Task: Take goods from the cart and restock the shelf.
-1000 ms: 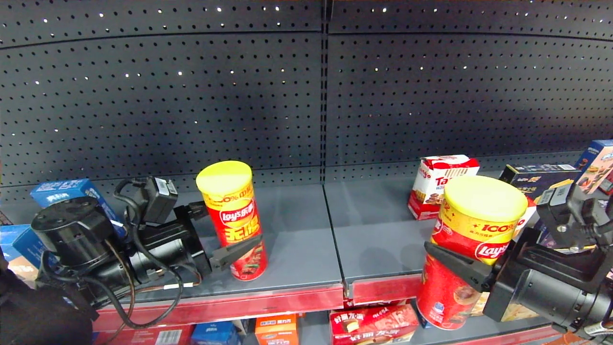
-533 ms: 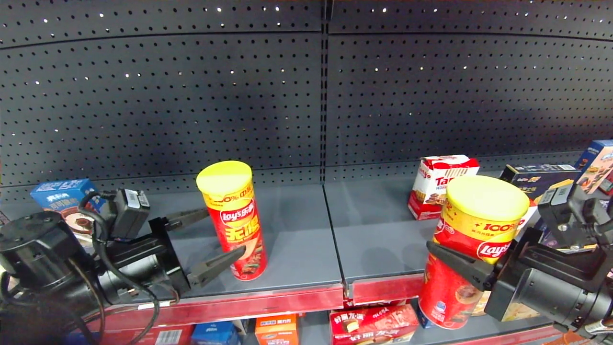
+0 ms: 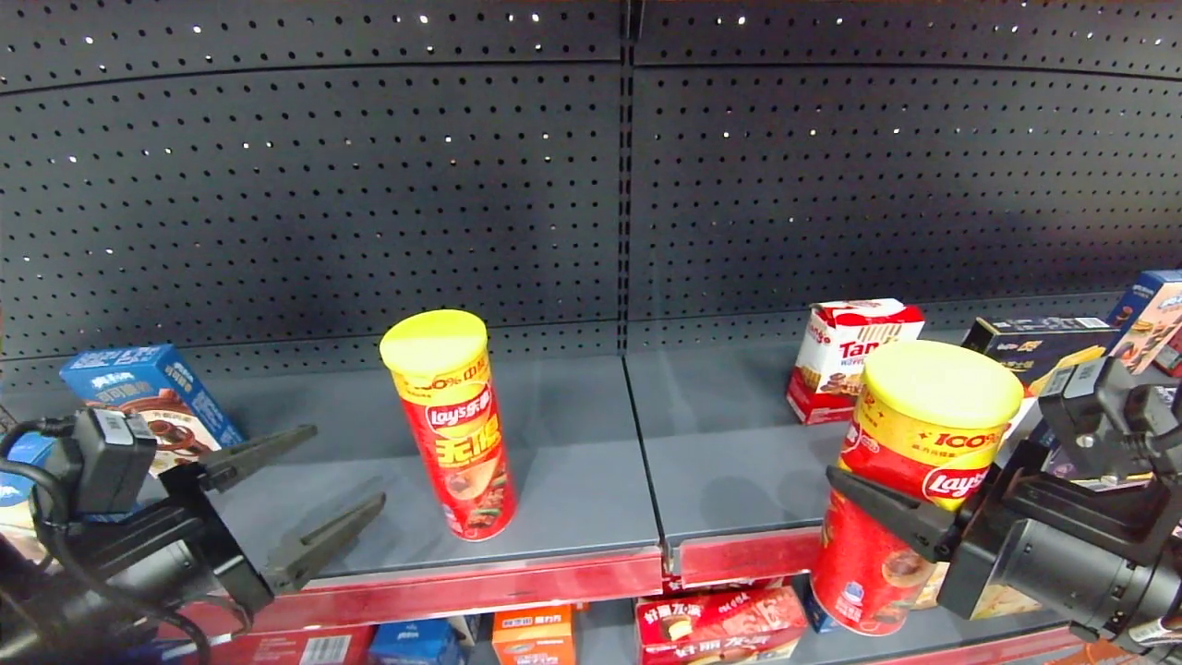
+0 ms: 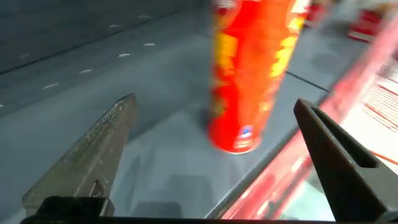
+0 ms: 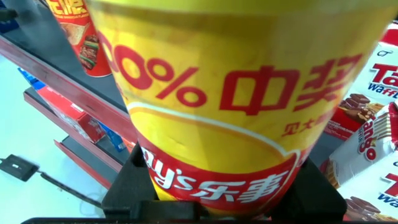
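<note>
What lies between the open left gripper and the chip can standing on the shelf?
Nothing: bare shelf separates left gripper from can, per head and left wrist views.

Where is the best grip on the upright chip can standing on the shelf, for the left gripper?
Grip the chip can around mid-body, with the jaws on opposite sides of its round wall. Come in level from the front of the shelf on the robot's left, where the open left gripper sits. The can stands upright near the front edge with pegboard behind, so a side-on grasp looks cleanest.
</note>
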Controlling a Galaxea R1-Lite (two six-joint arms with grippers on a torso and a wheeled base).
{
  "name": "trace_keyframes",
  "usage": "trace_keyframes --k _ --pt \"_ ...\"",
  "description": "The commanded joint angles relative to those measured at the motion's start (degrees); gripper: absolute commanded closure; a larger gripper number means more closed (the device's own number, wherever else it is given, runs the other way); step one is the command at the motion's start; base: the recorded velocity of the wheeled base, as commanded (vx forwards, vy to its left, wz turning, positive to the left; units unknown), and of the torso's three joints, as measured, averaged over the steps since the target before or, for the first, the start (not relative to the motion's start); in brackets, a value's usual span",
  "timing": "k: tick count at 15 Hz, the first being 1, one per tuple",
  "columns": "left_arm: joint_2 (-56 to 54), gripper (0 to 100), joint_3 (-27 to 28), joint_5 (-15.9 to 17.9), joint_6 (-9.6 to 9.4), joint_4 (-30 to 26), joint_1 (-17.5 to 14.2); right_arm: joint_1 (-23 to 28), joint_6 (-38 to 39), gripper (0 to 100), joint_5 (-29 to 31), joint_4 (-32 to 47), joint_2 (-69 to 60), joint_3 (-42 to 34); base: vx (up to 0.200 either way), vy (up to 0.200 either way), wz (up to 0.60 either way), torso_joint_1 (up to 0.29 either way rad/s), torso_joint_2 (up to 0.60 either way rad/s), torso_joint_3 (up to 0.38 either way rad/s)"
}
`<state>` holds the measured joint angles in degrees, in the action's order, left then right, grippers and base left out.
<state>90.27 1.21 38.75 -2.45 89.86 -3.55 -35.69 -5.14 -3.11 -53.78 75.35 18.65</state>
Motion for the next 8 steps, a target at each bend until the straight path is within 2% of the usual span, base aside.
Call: trace_keyframes --k 1,2,3,5,6,8 --pt "-5.1 0 -1.1 -8.8 2.45 0.1 -0.5 0.3 0.0 100 0.0 0.0 0.4 0.2 0.000 0.000 0.00 0.000 0.00 0.000" --pt "-5.1 0 -1.1 -8.8 2.45 0.1 -0.5 0.3 0.0 100 0.0 0.0 0.4 0.2 0.000 0.000 0.00 0.000 0.00 0.000" --pt "-7.0 0 -1.1 -18.5 3.07 0.1 3.9 0.5 0.0 100 0.0 0.0 0.5 0.5 0.000 0.000 0.00 0.000 0.00 0.000" --pt "-10.4 0 -1.1 -30.2 2.54 -4.1 10.0 1.2 0.0 100 0.0 0.1 0.6 0.3 0.000 0.000 0.00 0.000 0.00 0.000" --pt "-12.7 0 -1.1 -34.3 1.92 -8.1 11.8 1.8 0.0 100 0.0 0.0 0.5 0.1 0.000 0.000 0.00 0.000 0.00 0.000" --pt "-20.4 0 -1.1 -36.1 0.69 -18.1 14.4 2.4 0.0 100 0.0 0.0 0.3 -0.1 0.000 0.000 0.00 0.000 0.00 0.000"
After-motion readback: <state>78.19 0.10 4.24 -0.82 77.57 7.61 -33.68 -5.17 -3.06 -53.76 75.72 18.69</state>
